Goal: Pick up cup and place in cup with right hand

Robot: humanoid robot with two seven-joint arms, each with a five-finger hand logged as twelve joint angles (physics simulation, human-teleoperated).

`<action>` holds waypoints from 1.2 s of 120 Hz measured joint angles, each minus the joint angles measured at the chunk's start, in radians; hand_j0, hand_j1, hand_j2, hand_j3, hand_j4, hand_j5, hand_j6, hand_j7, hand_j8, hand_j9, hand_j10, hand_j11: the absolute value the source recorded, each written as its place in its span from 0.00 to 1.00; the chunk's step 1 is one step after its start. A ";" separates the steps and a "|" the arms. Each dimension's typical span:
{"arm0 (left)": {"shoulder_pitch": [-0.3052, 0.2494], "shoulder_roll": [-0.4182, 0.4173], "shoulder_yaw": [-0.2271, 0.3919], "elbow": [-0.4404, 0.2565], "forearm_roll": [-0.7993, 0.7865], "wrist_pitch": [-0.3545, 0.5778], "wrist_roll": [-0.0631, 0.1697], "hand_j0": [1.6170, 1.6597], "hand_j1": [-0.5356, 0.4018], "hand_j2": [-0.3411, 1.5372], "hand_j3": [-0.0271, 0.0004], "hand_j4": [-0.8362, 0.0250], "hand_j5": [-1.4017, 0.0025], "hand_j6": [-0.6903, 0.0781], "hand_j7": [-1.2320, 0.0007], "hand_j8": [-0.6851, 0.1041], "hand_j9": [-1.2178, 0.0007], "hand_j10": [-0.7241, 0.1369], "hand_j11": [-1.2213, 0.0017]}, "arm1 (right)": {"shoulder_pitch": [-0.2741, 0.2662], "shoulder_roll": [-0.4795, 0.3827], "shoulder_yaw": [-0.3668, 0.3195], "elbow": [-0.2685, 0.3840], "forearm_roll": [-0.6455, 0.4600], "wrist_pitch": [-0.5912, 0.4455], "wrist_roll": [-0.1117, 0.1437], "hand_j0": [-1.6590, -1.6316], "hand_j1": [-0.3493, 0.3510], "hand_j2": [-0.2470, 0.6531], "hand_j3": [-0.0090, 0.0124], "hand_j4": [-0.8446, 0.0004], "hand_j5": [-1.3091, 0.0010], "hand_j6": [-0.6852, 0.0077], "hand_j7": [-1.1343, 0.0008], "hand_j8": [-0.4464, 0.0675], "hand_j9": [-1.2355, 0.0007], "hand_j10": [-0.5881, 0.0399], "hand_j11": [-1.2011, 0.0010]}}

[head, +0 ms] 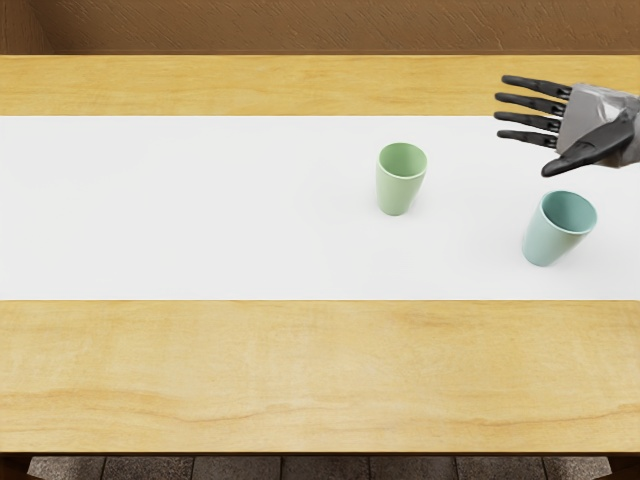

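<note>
**Not yet nested**

See blue cup (550, 242) and green cup (397, 190) upright, well apart. Judge task barely begun: leaves grasp, lift and placing to do. Look into both mouths, find nothing inside. Spot right hand (592, 120) beside blue cup, fingers spread, gripping nothing. Note white runner (200, 210) beneath both, over table (200, 370).

Bright, even light across tabletop (300, 370) — dimmer floor (240, 468) — crisp outlines.
</note>
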 joint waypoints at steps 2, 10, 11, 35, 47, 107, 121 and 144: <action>0.001 0.000 0.000 0.000 0.000 0.000 0.000 0.96 0.94 0.18 0.98 0.97 1.00 0.90 1.00 0.87 1.00 0.84 1.00 | 0.003 0.004 0.000 0.004 -0.002 0.000 -0.007 0.04 0.04 0.27 0.42 0.97 0.98 0.96 0.97 0.83 0.97 0.90 0.97; 0.000 0.000 0.000 0.000 0.000 0.000 0.000 0.96 0.94 0.18 0.98 0.97 1.00 0.90 1.00 0.87 1.00 0.84 1.00 | 0.019 0.018 0.002 0.015 -0.016 0.000 -0.043 0.04 0.04 0.27 0.42 0.97 0.97 0.96 0.97 0.82 0.97 0.90 0.97; 0.000 0.000 0.000 0.000 0.000 0.000 0.000 0.96 0.94 0.18 0.98 0.97 1.00 0.90 1.00 0.87 1.00 0.84 1.00 | 0.023 0.019 0.002 0.016 -0.020 0.000 -0.047 0.04 0.04 0.27 0.42 0.97 0.97 0.96 0.97 0.82 0.97 0.90 0.97; 0.000 0.000 0.000 0.000 0.000 0.000 0.000 0.96 0.94 0.18 0.98 0.97 1.00 0.90 1.00 0.87 1.00 0.84 1.00 | 0.236 0.154 -0.004 0.060 -0.534 0.000 -0.091 0.04 0.04 0.27 0.42 0.97 0.97 0.96 0.97 0.82 0.97 0.90 0.97; 0.000 0.000 0.000 0.000 0.000 0.000 0.000 0.96 0.94 0.18 0.98 0.97 1.00 0.90 1.00 0.87 1.00 0.84 1.00 | 0.290 0.250 -0.051 0.131 -0.792 -0.023 -0.160 0.04 0.04 0.27 0.42 0.97 0.98 0.96 0.97 0.82 0.98 0.90 0.97; 0.000 0.000 0.000 0.000 0.000 0.000 0.000 0.96 0.94 0.18 0.99 0.97 1.00 0.90 1.00 0.87 1.00 0.84 1.00 | 0.516 0.565 -0.472 -0.103 -1.097 -0.326 -0.223 0.04 0.09 0.26 0.42 0.94 0.95 0.91 0.94 0.77 0.95 0.85 0.94; 0.001 0.000 0.000 0.000 0.000 0.000 0.000 0.96 0.94 0.18 0.99 0.97 1.00 0.90 1.00 0.87 1.00 0.84 1.00 | 0.530 0.627 -0.513 -0.191 -1.099 -0.330 -0.223 0.04 0.16 0.25 0.42 0.89 0.91 0.85 0.89 0.68 0.90 0.78 0.90; 0.000 0.000 0.000 0.000 0.000 0.000 0.000 0.96 0.94 0.18 0.99 0.97 1.00 0.90 1.00 0.87 1.00 0.84 1.00 | 0.533 0.660 -0.534 -0.236 -1.098 -0.350 -0.224 0.04 0.37 0.23 0.42 0.74 0.79 0.67 0.75 0.45 0.77 0.59 0.77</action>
